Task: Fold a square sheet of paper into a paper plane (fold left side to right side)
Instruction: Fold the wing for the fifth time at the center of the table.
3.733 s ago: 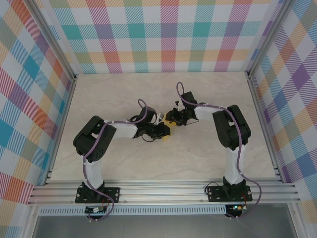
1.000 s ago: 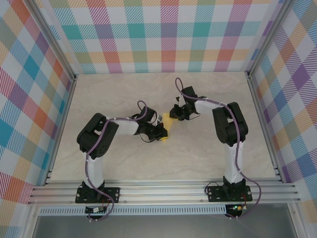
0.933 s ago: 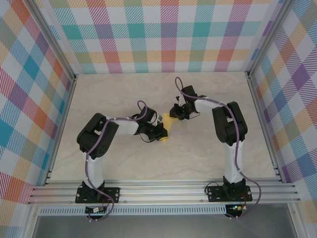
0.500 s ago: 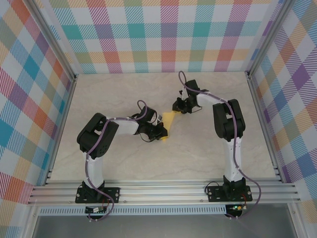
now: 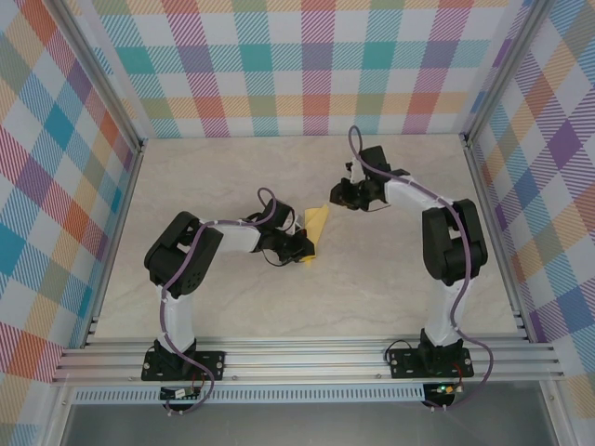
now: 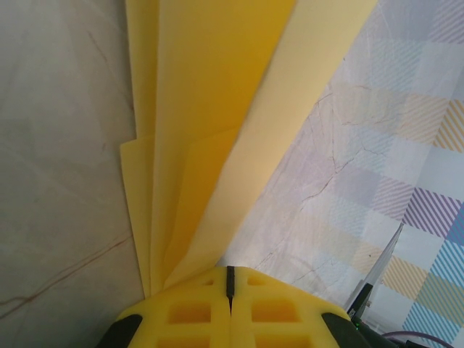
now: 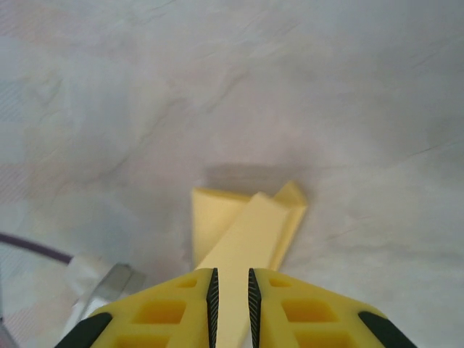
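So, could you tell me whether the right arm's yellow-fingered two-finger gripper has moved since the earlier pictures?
Yes: the right gripper has moved toward the plaid back wall, and slightly rightward.

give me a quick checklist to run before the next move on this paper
1. left gripper shut on the paper: ok
2. right gripper off the paper, jaws slightly apart: ok
3. folded layers lined up at the held end: cannot tell, edges look stepped
4. paper lying flat on the table: no
5. room between the two arms: ok
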`<state>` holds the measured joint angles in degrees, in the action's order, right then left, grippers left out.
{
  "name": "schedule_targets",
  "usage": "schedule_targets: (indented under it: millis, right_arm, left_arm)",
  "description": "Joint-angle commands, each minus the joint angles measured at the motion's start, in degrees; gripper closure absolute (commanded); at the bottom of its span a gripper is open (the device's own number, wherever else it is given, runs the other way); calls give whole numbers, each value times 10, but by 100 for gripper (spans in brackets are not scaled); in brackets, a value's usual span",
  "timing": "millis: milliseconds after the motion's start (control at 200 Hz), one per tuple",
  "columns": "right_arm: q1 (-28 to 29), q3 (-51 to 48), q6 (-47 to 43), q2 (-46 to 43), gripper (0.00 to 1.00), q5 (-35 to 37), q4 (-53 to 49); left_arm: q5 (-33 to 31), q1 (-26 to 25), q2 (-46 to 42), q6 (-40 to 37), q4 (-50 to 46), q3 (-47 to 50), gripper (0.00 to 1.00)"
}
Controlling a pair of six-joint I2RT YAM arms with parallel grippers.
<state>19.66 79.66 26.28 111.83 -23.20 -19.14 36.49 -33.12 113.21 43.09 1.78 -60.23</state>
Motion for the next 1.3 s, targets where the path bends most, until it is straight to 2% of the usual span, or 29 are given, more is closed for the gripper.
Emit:
schedule_targets:
  millis: [0, 105, 345, 830, 1295]
  right_arm:
    - [37, -31, 36, 15, 81, -36, 41]
    - [56, -12, 44, 58, 81, -27, 31]
    - [56, 41, 34, 121, 81, 23, -37]
    - [55, 55, 25, 146, 81, 34, -62]
    - [55, 65, 23, 151, 81, 27, -65]
  left_arm:
    - [-27, 8, 23, 8, -51, 12, 100]
    - [-26, 8, 21, 5, -59, 12, 100]
    - [-23, 8, 5, -19, -107, 11, 100]
    - [18, 7, -40, -46, -158, 52, 100]
    - [19, 7, -64, -55, -172, 66, 100]
